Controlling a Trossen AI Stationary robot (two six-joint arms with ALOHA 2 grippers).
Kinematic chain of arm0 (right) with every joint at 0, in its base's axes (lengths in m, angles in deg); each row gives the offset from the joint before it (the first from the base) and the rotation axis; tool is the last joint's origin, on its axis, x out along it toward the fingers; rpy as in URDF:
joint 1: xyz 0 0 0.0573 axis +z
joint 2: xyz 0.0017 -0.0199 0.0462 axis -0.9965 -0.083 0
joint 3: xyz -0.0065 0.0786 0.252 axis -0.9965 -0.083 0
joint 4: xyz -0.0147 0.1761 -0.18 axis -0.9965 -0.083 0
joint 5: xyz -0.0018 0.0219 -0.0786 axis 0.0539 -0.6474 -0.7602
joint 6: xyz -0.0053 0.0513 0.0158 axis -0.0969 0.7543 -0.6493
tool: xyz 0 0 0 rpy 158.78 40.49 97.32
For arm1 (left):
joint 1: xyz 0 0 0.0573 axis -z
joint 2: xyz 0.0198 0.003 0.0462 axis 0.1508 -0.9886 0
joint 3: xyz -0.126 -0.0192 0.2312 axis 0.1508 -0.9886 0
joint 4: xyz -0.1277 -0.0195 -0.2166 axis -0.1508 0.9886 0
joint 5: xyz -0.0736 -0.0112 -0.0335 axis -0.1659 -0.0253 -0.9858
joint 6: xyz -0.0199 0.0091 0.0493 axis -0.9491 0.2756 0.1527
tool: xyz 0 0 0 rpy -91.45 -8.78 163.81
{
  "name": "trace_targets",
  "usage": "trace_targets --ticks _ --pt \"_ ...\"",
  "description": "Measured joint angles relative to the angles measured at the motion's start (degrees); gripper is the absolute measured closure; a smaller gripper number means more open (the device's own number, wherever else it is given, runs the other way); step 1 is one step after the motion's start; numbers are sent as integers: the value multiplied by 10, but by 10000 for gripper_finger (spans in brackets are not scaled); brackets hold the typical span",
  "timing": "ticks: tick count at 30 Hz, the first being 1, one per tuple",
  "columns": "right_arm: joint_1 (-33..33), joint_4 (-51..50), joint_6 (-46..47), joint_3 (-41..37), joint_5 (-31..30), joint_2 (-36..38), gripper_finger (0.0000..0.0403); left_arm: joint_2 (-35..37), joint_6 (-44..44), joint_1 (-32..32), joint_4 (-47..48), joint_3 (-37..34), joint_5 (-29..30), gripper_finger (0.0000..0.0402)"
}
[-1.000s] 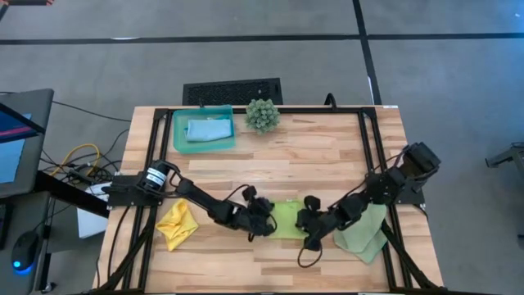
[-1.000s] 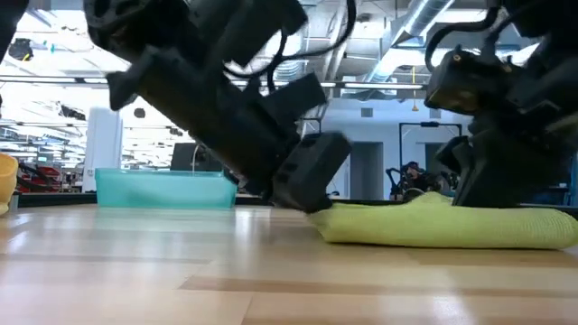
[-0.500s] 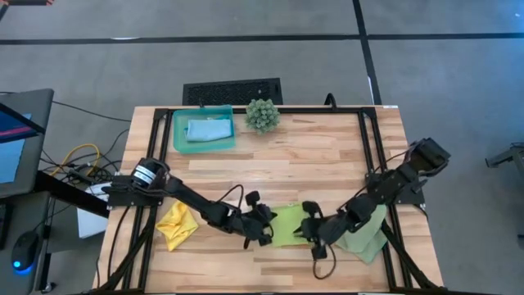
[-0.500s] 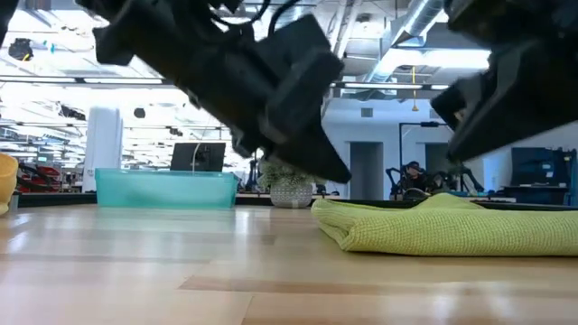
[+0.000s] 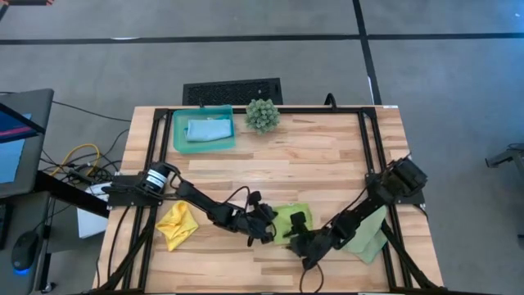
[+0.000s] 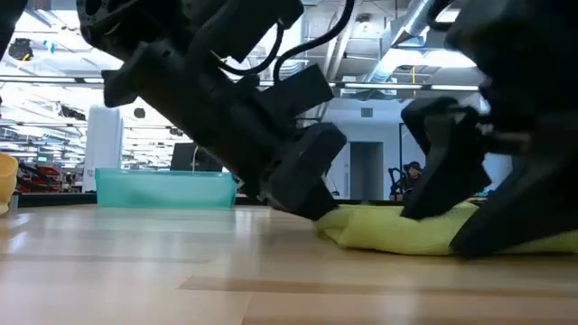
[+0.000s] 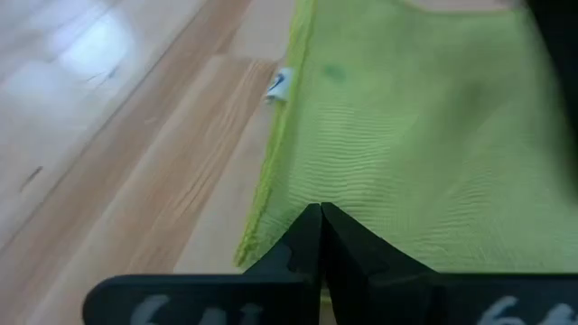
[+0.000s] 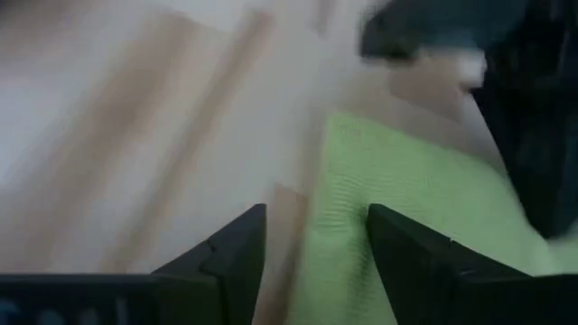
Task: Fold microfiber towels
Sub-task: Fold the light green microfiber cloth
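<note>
Now about the same size as a second ago: the lime green microfiber towel (image 5: 288, 223), lower centre of the high view, halved over itself. Right gripper (image 5: 300, 238) just let go — fingers parted, astride the towel's near edge. Left gripper (image 5: 264, 229) pinched shut, pressing the towel's left edge to the wooden surface (image 5: 311, 156). Probably one fold done, the next awaiting.

Four towels counted — lime green; crumpled yellow towel (image 5: 176, 224) lower left; pale sage green towel (image 5: 366, 236) lower right; light blue towel (image 5: 208, 129) inside the single teal translucent plastic tray (image 5: 182, 144). One spiky green ball-shaped plant (image 5: 262, 115).

Grey floor (image 5: 246, 49) with dark lines; beyond, bright hall, exposed ceiling ducts (image 6: 397, 36).
</note>
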Motion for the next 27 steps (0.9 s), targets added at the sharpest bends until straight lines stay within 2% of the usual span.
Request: trace_targets --ticks 4,13,15,21,27 --pt "0 -71 30 23 -20 -2 224 -7 7 -2 -17 1 -8 401" --pt "0 -92 50 20 14 14 382 23 83 7 -22 21 -10 401" --pt "0 -94 57 20 32 24 392 24 102 8 -23 24 -19 401" --pt "0 -85 92 25 83 59 367 -5 97 10 -11 23 -58 401" --pt "-8 -91 102 25 117 109 390 -44 107 22 -88 25 -64 401"
